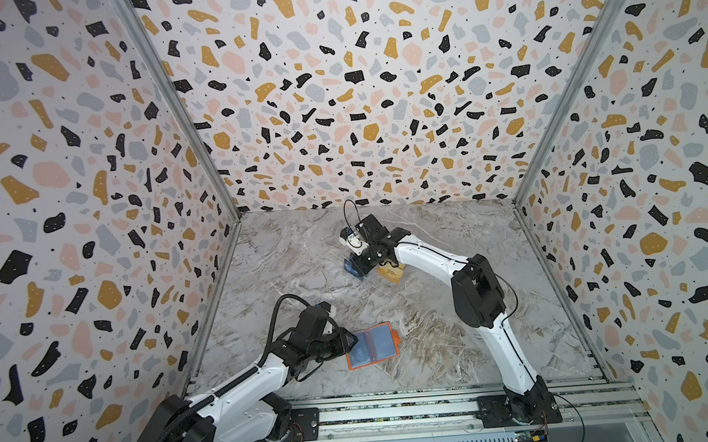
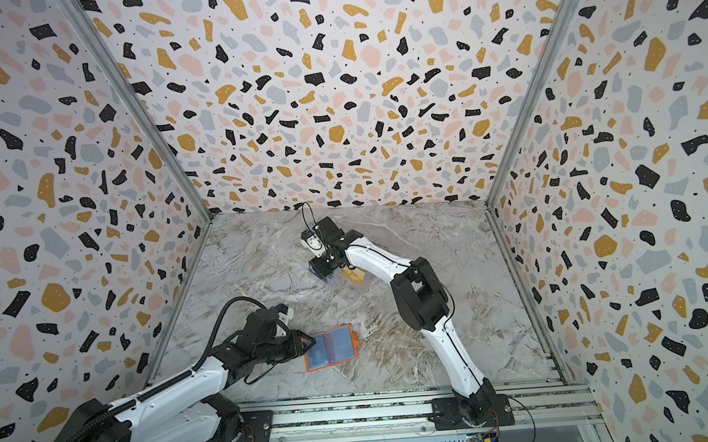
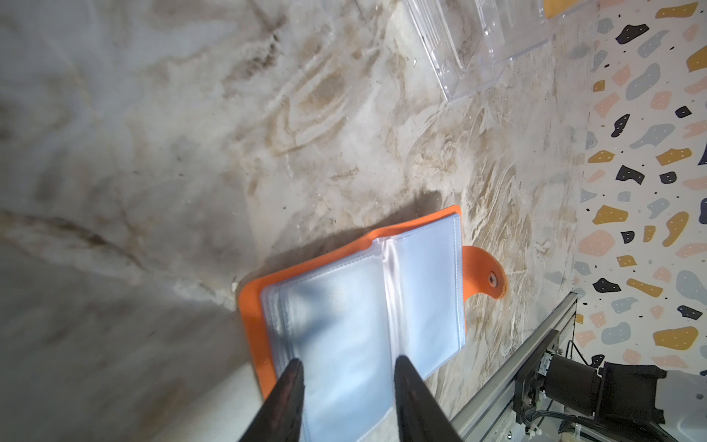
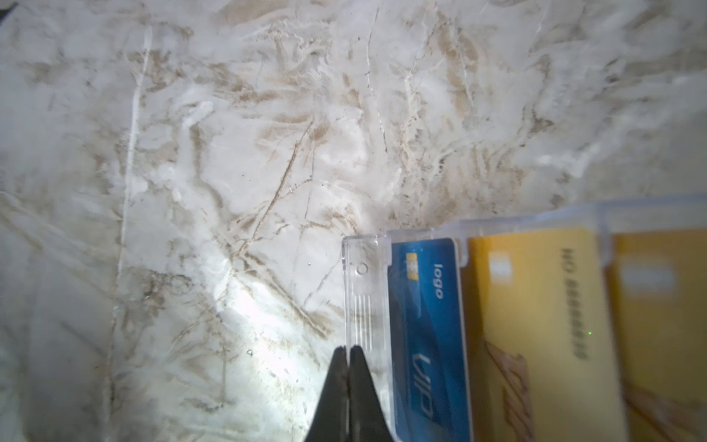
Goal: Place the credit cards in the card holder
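The orange card holder (image 1: 393, 347) lies open near the table's front in both top views, its clear sleeves (image 3: 424, 291) facing up and its snap tab (image 3: 486, 275) sticking out. My left gripper (image 3: 348, 361) is open, its black fingertips (image 3: 294, 367) over the holder's left page. At the back, a blue VIP card (image 4: 424, 325) and two gold cards (image 4: 535, 325) stand in the clear rack (image 4: 363, 291). My right gripper (image 4: 347, 348) is shut at the rack's front lip, beside the blue card. Whether it pinches the lip I cannot tell.
Patterned walls close in the marble table (image 1: 454, 341) on three sides. An aluminium rail (image 1: 395, 411) with both arm bases runs along the front edge. The right arm (image 1: 476, 290) arches over the table's right half. The clear rack (image 3: 470, 46) stands beyond the holder.
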Robot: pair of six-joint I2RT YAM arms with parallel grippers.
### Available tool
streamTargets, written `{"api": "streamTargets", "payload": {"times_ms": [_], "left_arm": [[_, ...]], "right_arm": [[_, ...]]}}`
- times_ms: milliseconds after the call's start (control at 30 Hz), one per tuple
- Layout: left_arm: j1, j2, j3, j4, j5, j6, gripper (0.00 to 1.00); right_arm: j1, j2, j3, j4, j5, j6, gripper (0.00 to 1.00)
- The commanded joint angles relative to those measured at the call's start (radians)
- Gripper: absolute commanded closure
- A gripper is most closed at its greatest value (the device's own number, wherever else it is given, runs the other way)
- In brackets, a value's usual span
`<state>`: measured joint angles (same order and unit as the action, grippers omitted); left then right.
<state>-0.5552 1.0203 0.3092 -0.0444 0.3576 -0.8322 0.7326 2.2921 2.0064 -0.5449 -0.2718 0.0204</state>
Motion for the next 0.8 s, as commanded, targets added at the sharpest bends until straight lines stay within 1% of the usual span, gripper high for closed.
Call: {"api": "streamTargets", "payload": {"times_ms": [0,100,200,300,367,433,533,633,700,733,767], "left_arm": [[0.005,-0.017,0.005,-0.006,-0.008,-0.011,0.59],[0.005,-0.019,0.02,-0.027,-0.014,-0.008,0.59],[0.005,-0.044,0.032,-0.058,-0.04,-0.013,0.59],[0.005,-0.067,0.026,-0.063,-0.068,-0.044,0.6],[0.005,-0.071,0.028,-0.063,-0.079,-0.045,0.61],[0.005,-0.065,0.031,-0.056,-0.086,-0.046,0.61],[0.005,-0.051,0.043,-0.036,-0.08,-0.045,0.61],[0.002,-0.026,0.046,0.008,-0.037,-0.045,0.61],[-0.007,-0.008,0.044,0.037,-0.007,-0.045,0.63],[-0.015,0.005,0.043,0.054,0.007,-0.075,0.63],[-0.022,0.016,0.043,0.067,0.015,-0.078,0.64]], "right_arm": [[-0.011,-0.145,-0.025,0.037,-0.065,0.036,1.0],[-0.026,-0.212,-0.09,0.071,-0.109,0.078,1.0],[-0.047,-0.303,-0.213,0.145,-0.171,0.139,1.0],[-0.076,-0.414,-0.399,0.253,-0.256,0.235,1.0],[-0.088,-0.485,-0.526,0.295,-0.32,0.29,1.0],[-0.087,-0.539,-0.643,0.32,-0.368,0.334,1.0],[-0.078,-0.617,-0.852,0.436,-0.46,0.448,1.0],[-0.041,-0.668,-1.008,0.526,-0.48,0.536,1.0],[-0.007,-0.686,-1.074,0.56,-0.474,0.571,1.0],[0.005,-0.692,-1.105,0.588,-0.475,0.595,1.0],[0.014,-0.697,-1.13,0.618,-0.476,0.617,1.0]]}}
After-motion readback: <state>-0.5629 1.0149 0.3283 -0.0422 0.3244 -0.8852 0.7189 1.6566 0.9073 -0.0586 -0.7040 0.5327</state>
